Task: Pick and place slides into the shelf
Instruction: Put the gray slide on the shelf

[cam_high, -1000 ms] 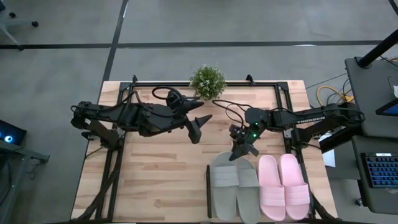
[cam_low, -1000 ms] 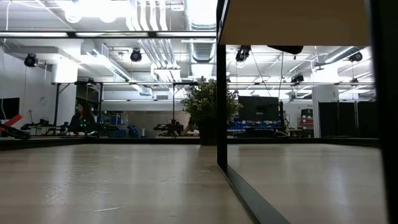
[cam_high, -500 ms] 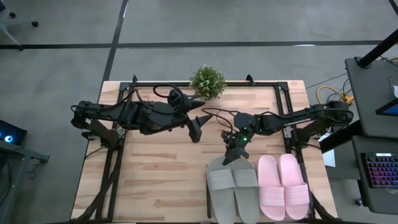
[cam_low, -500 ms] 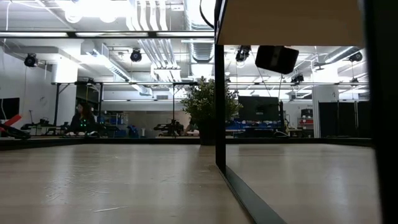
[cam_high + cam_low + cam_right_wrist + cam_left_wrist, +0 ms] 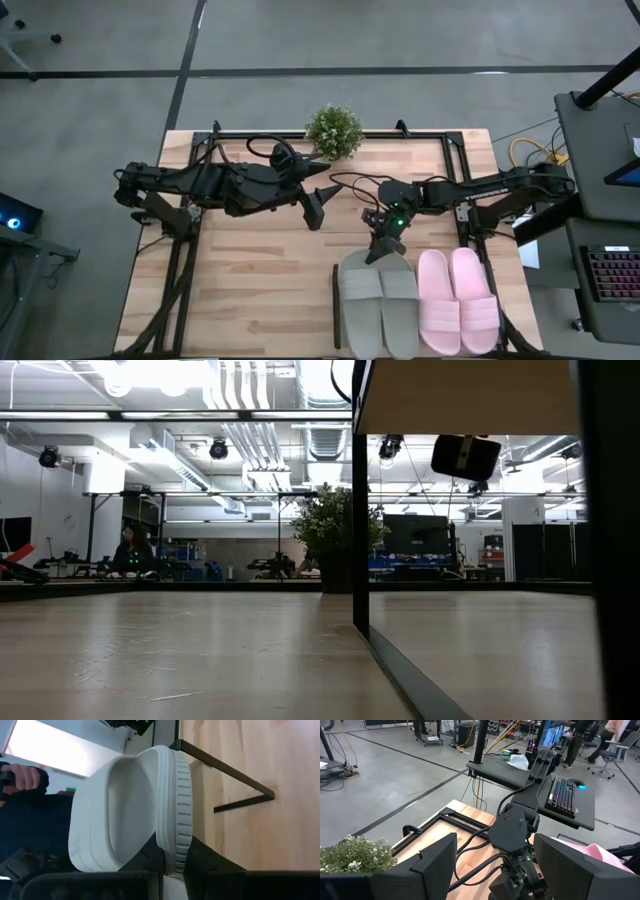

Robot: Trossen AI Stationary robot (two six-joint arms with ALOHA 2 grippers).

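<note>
Table (image 5: 250,290): pale wooden planks, visible grain, bordered by black metal frame rails (image 5: 330,134).

Grey-green slides (image 5: 379,305): a soft, matt moulded pair with rounded ends and one broad strap each. They are laid side by side and touching, at the table's near right part. Long axes run from the near edge toward the far edge. In the right wrist view one of them (image 5: 135,810) is seen edge-on, its rim ribbed with fine parallel grooves and its footbed smooth and dished.

Pale pink slides (image 5: 457,300): same shape and material, placed just right of the grey-green pair and parallel to it, long axes aligned the same way.

Shelf (image 5: 460,395): a flat pale wooden panel seen from below in the low view, carried on a thin black upright (image 5: 360,510).

Right gripper (image 5: 384,243): dark, two-fingered, positioned at the far end of the grey-green pair. Its jaws are clamped on the ribbed edge of one grey-green slide, one finger (image 5: 152,862) set on each side of the rim.

Left gripper (image 5: 316,208): held above the middle of the table, well apart from all slides. Its broad dark fingers (image 5: 437,860) are spread apart with nothing between them.

Potted plant (image 5: 333,130): small, bushy green foliage, set at the far edge of the table.
</note>
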